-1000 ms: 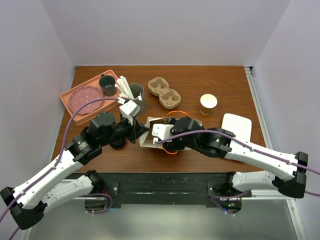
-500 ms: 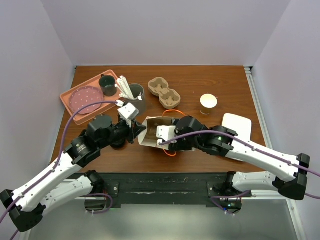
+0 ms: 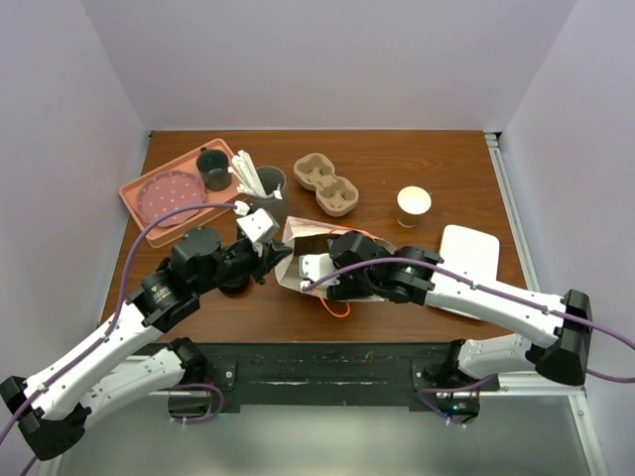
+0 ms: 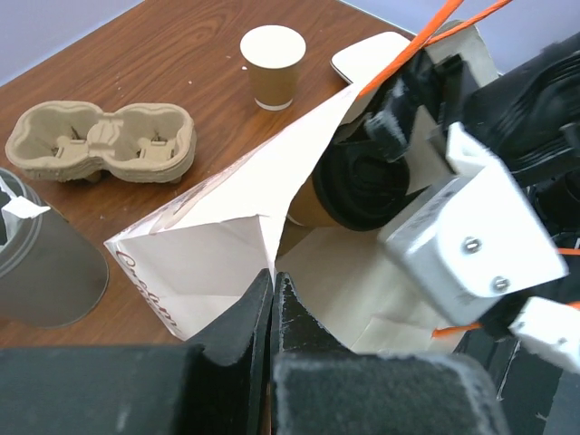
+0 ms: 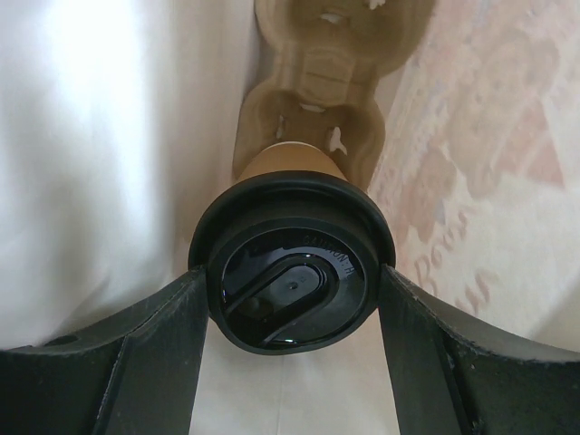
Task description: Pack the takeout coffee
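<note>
The right end effector (image 5: 292,308) clamps the tan-brown takeout coffee cup with a black lid (image 5: 292,263) inside the white paper bag (image 4: 213,227), over a moulded cardboard cup carrier (image 5: 319,68). The left end effector (image 4: 274,313) is closed tight, pinching the bag's rim.

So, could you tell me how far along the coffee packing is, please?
Done: the paper bag is open with a cup carrier inside. In hand: the left gripper pinches the bag's edge while the right gripper holds the lidded takeout coffee inside, over the carrier. Left: seating it, if not yet seated, and letting go.
</note>
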Robot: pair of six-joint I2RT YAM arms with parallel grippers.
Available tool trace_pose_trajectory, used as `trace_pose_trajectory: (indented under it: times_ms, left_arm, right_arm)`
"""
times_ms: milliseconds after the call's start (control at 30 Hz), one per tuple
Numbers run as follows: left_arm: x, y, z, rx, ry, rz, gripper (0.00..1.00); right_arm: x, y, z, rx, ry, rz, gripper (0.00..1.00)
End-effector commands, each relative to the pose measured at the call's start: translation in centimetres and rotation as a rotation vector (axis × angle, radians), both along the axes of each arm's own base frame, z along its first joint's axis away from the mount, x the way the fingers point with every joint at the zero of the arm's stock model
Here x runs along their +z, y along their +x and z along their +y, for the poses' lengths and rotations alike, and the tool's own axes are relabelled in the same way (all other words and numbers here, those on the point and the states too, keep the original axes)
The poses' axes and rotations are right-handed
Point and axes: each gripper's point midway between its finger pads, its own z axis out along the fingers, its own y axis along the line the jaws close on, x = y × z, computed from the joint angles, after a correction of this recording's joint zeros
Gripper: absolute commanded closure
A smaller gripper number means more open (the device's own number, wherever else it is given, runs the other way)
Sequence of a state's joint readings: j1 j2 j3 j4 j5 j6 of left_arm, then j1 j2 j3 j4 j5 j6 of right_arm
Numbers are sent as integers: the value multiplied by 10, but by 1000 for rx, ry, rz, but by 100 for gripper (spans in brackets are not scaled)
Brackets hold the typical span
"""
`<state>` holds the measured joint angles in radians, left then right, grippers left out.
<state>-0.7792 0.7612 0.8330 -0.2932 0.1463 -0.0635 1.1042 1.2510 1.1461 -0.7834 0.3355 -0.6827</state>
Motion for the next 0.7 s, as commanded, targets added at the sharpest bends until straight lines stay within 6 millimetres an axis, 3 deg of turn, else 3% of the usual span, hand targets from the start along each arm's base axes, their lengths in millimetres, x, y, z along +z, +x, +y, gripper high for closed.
trace_pose_trajectory:
  times_ms: [0, 300, 433, 667]
  left_arm:
    - [33, -2, -5, -55, -45, -115, 100]
    - [31, -2, -5, -50, -39, -94, 100]
    - [28, 0, -5, -46, -26, -93, 100]
    - [21, 3, -6, -52, 9, -101, 100]
  right_arm:
    - [32, 21, 20, -37, 106, -114, 76]
    - [14, 25, 29, -27, 156, -124, 75]
    - [3, 30, 22, -48, 149, -116, 75]
    - [15, 51, 5, -141, 217, -147, 77]
